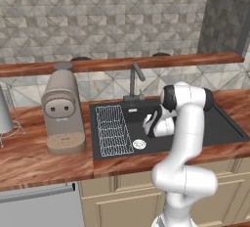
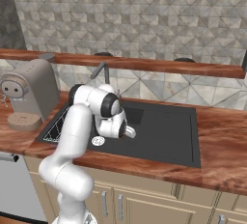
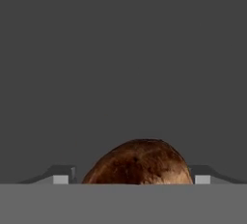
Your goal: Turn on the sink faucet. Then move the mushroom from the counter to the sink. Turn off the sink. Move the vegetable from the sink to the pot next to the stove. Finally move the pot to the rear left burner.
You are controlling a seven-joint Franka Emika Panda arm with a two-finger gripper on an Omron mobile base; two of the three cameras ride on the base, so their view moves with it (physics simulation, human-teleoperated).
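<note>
A brown mushroom [image 3: 137, 162] lies on the dark floor of the sink [image 1: 219, 128], seen close up in the hand view. My gripper [image 3: 132, 178] is low over it, one fingertip on each side of the cap. The jaws stand open, with a thin gap at the left fingertip [image 3: 61, 178] and the right one almost touching. In the base views my white hand [image 1: 158, 122] [image 2: 118, 124] reaches down into the basin, just right of the drain. The dark faucet [image 1: 135, 78] [image 2: 102, 71] stands behind the sink, and no water is visible from its spout.
A beige coffee machine [image 1: 62, 111] [image 2: 29, 97] stands on the wooden counter left of the sink. A wire grid [image 1: 111, 130] lies in the sink's left part, next to the round drain [image 1: 139, 144]. A wooden ledge [image 1: 122, 64] runs along the wall behind the faucet.
</note>
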